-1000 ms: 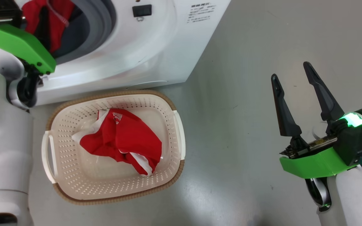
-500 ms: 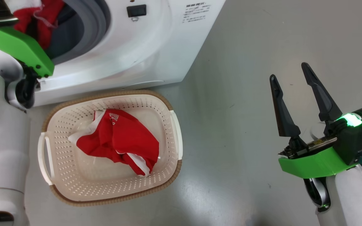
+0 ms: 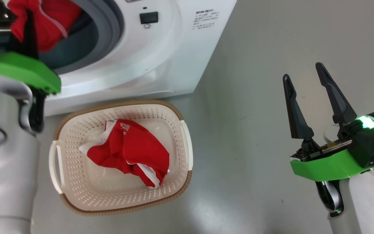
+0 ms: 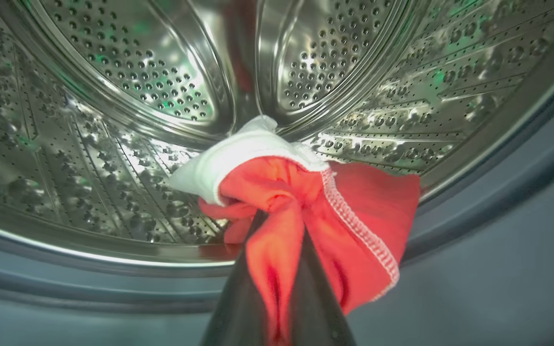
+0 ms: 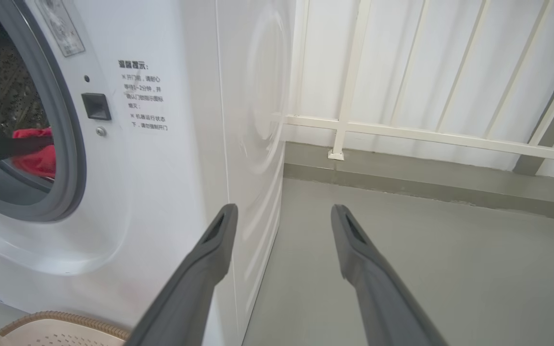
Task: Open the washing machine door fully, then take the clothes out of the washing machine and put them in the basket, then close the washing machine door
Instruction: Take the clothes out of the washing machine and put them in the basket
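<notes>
Within the last second the left gripper (image 4: 282, 230) has closed on a red garment (image 4: 358, 202) at the mouth of the washing machine (image 3: 174, 48). The slight shift of the basket (image 3: 115, 103) in the head view is put down to the camera, not to the basket. The right gripper (image 3: 303, 73) has been kept spread wide and empty, well to the right of the washing machine.

The step in hand is judged to be the unloading. The opening is uncovered, and another garment (image 3: 131, 152) is already laid in the basket, which is set just in front of the washing machine. The pinched piece has not yet been carried out. For the next move the cloth would need to be drawn back clear of the grey rubber ring (image 3: 109, 22), brought over the basket, and only then let go. A snag of the trailing hem on that ring is to be guarded against.

In the left wrist view the grip itself is shown: red fabric with white trim bunched between the two dark fingers, in front of the steel drum (image 4: 113, 96). The basket and its contents are given by the head view. The machine's right side and a white railing (image 5: 426, 134) beyond it are added by the right wrist view.
</notes>
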